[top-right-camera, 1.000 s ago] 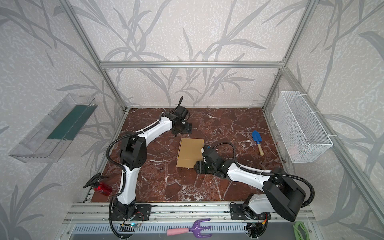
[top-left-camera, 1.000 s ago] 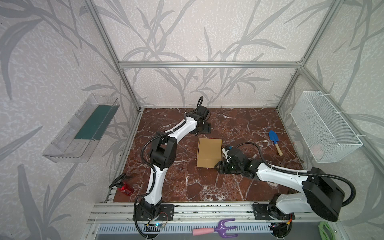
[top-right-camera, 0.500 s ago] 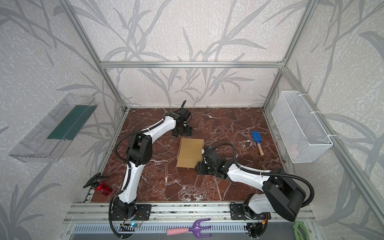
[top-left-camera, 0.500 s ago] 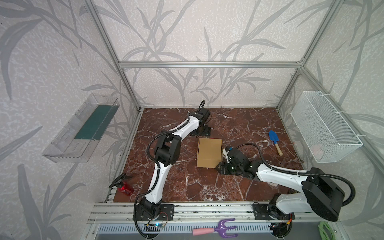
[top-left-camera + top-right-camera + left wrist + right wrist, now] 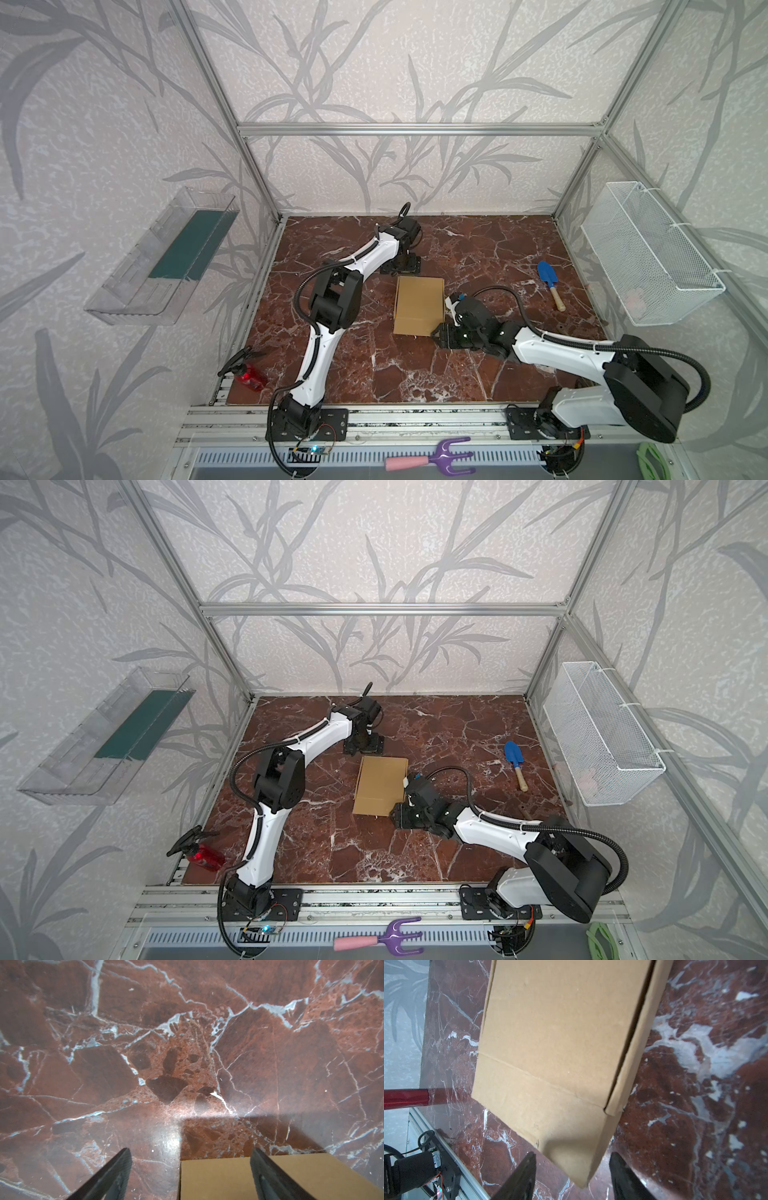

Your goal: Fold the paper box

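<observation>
Right wrist view: half-open, empty right end effector (image 5: 572,1154) straddles the 5 o'clock corner of the paper box (image 5: 550,1043), mid bench (image 5: 695,1064); clamping may crush it, while left end effector (image 5: 190,1149) gapes empty near its 11 o'clock corner.

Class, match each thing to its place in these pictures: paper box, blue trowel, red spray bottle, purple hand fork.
Things
1. paper box
2. blue trowel
3. red spray bottle
4. purple hand fork

Places
A. at the near left corner of the marble top
B. off the marble, in front of the aluminium rail
C. middle of the marble
D. right part of the marble

Pairs: 1-C, 2-D, 3-A, 4-B
</observation>
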